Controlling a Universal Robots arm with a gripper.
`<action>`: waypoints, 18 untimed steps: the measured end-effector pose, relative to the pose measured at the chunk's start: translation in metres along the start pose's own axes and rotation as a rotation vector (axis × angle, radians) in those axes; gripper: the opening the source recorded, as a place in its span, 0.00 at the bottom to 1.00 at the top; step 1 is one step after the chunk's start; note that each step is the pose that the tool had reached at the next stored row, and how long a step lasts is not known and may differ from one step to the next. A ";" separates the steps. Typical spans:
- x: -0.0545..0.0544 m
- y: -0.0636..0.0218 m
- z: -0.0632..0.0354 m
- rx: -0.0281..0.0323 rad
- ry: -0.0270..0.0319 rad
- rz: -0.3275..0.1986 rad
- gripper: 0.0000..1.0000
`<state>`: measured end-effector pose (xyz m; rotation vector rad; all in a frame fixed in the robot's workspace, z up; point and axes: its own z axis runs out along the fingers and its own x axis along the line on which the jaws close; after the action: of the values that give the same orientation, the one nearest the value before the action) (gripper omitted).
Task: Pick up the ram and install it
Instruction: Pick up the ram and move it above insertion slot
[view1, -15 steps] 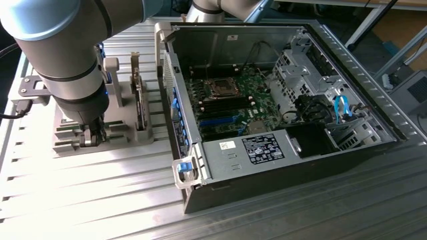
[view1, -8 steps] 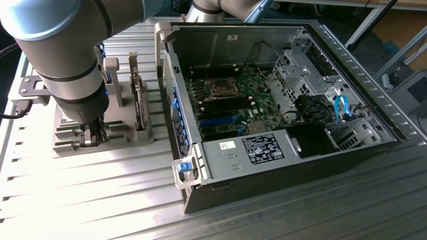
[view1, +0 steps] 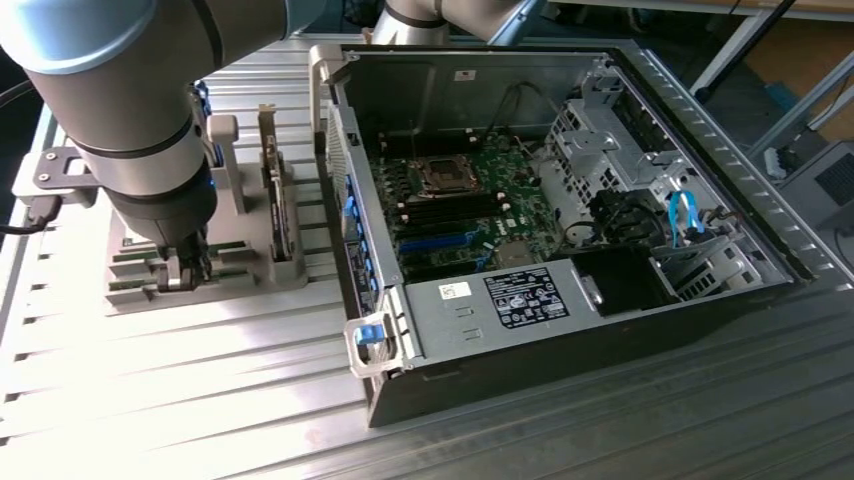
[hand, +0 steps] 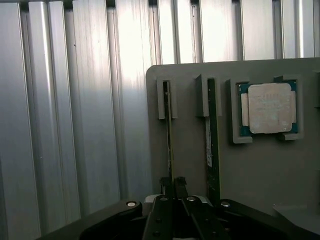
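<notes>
My gripper (hand: 172, 186) is clenched on the ram (hand: 169, 140), which stands on edge in its holder (hand: 187, 150). In the exterior view that is nine o'clock from the case (view1: 400, 80), the stick's long axis running nine-to-three.

Before me lies a ribbed silver aluminium table (view1: 200, 400). On it I see an open black computer case (view1: 601, 350) with a green motherboard (view1: 467, 215) inside, and a grey plastic holder (hand: 260, 170) cradling a square silver processor chip (hand: 270, 107).
</notes>
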<state>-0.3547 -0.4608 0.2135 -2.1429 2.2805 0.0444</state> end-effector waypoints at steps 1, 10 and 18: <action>0.000 -0.0001 -0.0010 0.0001 -0.0002 0.000 0.13; 0.000 0.0000 -0.0021 -0.0004 0.0001 -0.016 0.13; 0.000 0.0000 -0.0021 -0.0011 0.0003 -0.042 0.13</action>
<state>-0.3546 -0.4608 0.2156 -2.1906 2.2354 0.0450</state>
